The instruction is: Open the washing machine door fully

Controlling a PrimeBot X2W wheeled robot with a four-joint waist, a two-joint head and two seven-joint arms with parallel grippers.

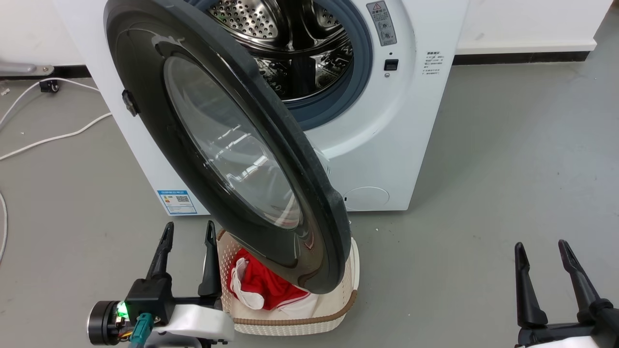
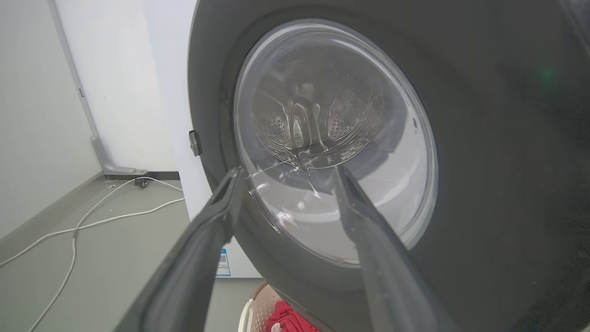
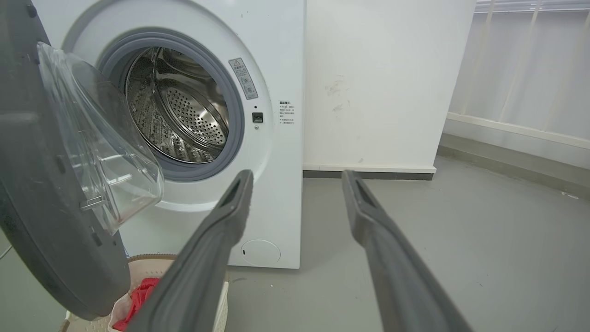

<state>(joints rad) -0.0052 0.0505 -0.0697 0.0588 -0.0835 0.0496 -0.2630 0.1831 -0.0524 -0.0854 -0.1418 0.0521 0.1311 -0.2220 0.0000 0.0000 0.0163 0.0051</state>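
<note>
Black and glossy, the washing machine door (image 1: 232,145) stood swung out from the white washing machine (image 1: 387,145), held at its hinge side toward nine o'clock of the head view. Its free edge reached down to six o'clock. The clear glass bowl at its centre bulged toward the machine, and the door's outer face was turned to the left gripper (image 1: 189,227). Behind the door, at twelve o'clock, the steel drum (image 1: 290,38) lay bare inside its grey rubber ring.

The left gripper sat at seven o'clock in the head view with its two dark fingers spread apart and nothing between them. It stood just beside a pale woven basket (image 1: 290,324). In the left wrist view those fingers pointed at the door's glass. Whether the tips touched the door I could not tell.

The right gripper (image 1: 541,246) sat at four o'clock in the head view, well apart from the door and the machine. Its fingers were also spread wide and empty, over the bare grey floor (image 1: 483,169).

The basket stood on the floor at six o'clock, under the door's lower edge, with a red and white cloth (image 1: 261,285) lying in it. White cables (image 1: 48,140) ran across the floor at nine o'clock.
</note>
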